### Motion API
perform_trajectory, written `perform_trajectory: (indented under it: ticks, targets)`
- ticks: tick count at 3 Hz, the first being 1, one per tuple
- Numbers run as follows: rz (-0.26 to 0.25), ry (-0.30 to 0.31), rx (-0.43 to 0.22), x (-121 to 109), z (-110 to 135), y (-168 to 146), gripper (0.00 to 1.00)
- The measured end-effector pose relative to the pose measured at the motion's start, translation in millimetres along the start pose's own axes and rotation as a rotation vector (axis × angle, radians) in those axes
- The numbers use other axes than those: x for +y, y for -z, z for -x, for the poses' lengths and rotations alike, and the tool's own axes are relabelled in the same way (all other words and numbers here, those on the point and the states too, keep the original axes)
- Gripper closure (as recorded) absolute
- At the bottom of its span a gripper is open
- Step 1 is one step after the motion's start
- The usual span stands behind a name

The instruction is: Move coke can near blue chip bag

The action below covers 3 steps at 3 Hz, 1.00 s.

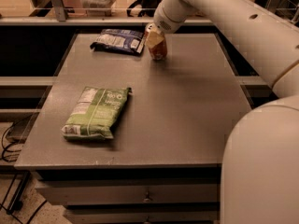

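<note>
The gray table (196, 125) has open room on its right. By its back edge, the gripper (154, 37) releases the small red-orange coke can (159, 53), just beside the crinkled blue chip bag (117, 40).

1. Pretty sure this is a robotics lab or office test area, not a home. There's a plain grey table (187, 125) with metal drawers (147, 197) under its near edge.
2. Loose cables (8, 141) lie on the floor at left, and a glass partition with a metal post (55, 1) runs along the far side.
3. A big white robot arm (224, 17) comes in from the right, its gripper (155, 35) opening around the coke can (158, 50) at the table's far edge.
</note>
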<state>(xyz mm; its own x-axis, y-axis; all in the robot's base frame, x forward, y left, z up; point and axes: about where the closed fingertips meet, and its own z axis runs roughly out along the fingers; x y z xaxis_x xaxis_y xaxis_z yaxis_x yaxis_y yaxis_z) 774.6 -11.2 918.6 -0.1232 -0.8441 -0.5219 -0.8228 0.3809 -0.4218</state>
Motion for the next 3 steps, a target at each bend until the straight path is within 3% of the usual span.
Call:
perform_trajectory:
  ticks: [1,2,3]
  targets:
    - [-0.015,-0.005,-0.061,-6.5,15.6,5.7,0.00]
    - [-0.017,-0.012,-0.115,-10.3,26.8,9.7,0.00]
    - [-0.017,-0.012,-0.116,-10.4,27.1,9.8,0.00]
